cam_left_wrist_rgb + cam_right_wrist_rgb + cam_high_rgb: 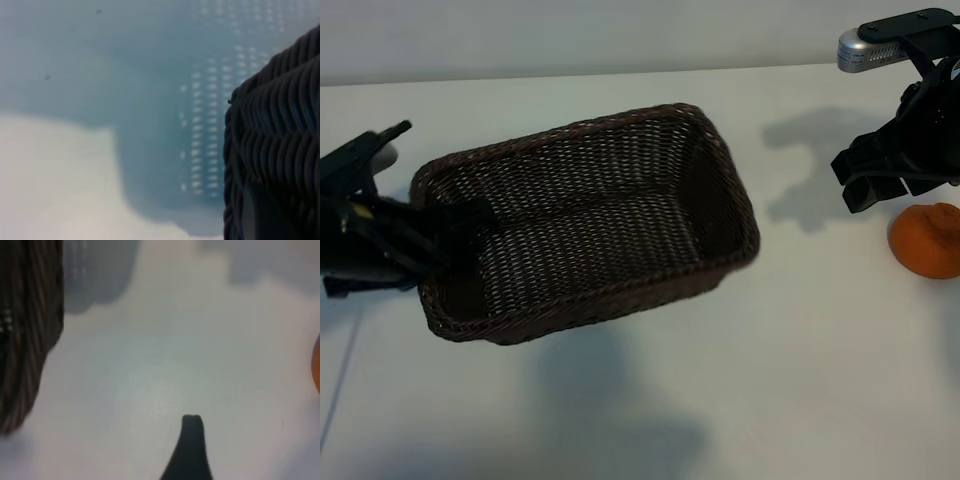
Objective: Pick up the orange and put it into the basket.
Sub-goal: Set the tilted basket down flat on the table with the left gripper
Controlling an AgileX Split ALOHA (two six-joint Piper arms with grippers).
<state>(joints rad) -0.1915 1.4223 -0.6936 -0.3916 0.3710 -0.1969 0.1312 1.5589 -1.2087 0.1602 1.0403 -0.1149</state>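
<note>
The dark brown wicker basket [590,220] is in the middle of the white table and looks raised or tipped. My left gripper [452,240] is shut on the rim of its left end wall; the weave [275,150] fills one side of the left wrist view. The orange [927,240] lies on the table at the far right. My right gripper [865,185] hovers open just up and left of the orange, holding nothing. In the right wrist view one fingertip [192,435] shows, with a sliver of the orange [317,365] at the edge.
The white tabletop [800,380] lies bare in front of and between the basket and the orange. A silver camera housing [870,48] sits on top of the right arm.
</note>
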